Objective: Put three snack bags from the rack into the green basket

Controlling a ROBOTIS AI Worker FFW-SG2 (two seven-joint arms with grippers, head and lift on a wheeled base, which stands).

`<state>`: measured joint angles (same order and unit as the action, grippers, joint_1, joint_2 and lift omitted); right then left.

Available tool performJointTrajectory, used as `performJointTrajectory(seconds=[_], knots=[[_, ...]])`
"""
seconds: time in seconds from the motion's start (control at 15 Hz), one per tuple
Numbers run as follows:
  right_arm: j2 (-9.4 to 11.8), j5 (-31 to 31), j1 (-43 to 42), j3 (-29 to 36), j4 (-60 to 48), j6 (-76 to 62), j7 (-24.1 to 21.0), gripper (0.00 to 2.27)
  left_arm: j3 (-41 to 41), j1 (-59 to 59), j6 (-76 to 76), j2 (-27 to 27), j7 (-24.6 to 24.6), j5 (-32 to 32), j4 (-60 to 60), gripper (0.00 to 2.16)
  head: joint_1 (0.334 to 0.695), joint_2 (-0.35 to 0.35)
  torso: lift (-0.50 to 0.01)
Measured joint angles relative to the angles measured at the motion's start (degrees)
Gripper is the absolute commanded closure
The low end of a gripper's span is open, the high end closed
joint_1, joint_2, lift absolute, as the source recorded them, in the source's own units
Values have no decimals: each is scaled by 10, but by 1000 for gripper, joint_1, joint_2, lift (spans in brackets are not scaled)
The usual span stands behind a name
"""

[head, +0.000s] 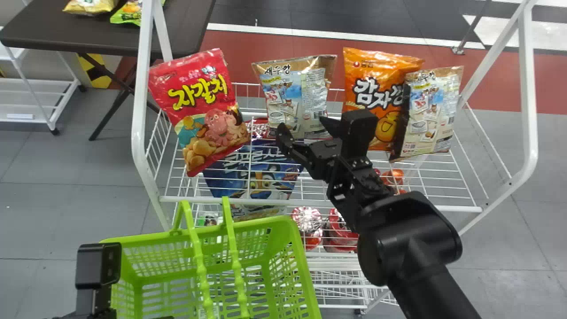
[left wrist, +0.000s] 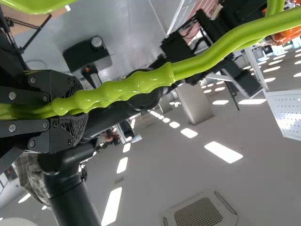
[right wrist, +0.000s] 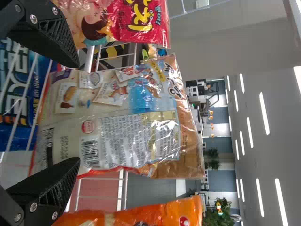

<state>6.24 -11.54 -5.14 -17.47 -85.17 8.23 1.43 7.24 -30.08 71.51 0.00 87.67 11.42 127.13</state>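
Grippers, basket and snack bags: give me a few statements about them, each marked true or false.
1. The left gripper holds the handle of the green basket. True.
2. In the head view, the orange bag stands between two beige bags. True.
3. The right gripper is shut on the orange bag. False: its fingers are apart, at the beige bag nearer the red bag.
4. The red bag lies in the green basket. False: it is up on the white rack.
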Motion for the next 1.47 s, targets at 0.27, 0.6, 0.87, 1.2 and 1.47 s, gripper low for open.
performJointTrajectory(seconds=[0.27,0.6,0.87,1.2,1.47], knots=[[-21,18,-69,-22,82,-20,-11,414,1,-1,0,0,2,0,0,2148,695,-37,0],[-30,37,-108,-39,132,7,-13,2044,2,-4,0,0,4,0,-2,2145,695,-18,0],[-28,43,-110,-36,127,50,-7,2240,3,-4,0,0,5,1,-2,2148,695,-23,0],[-20,44,-63,-19,42,66,-6,2240,5,-7,0,0,7,2,-2,2145,695,-31,0],[-6,37,-3,1,-67,106,-6,2240,4,-7,0,0,6,2,-1,2145,695,-48,0]])
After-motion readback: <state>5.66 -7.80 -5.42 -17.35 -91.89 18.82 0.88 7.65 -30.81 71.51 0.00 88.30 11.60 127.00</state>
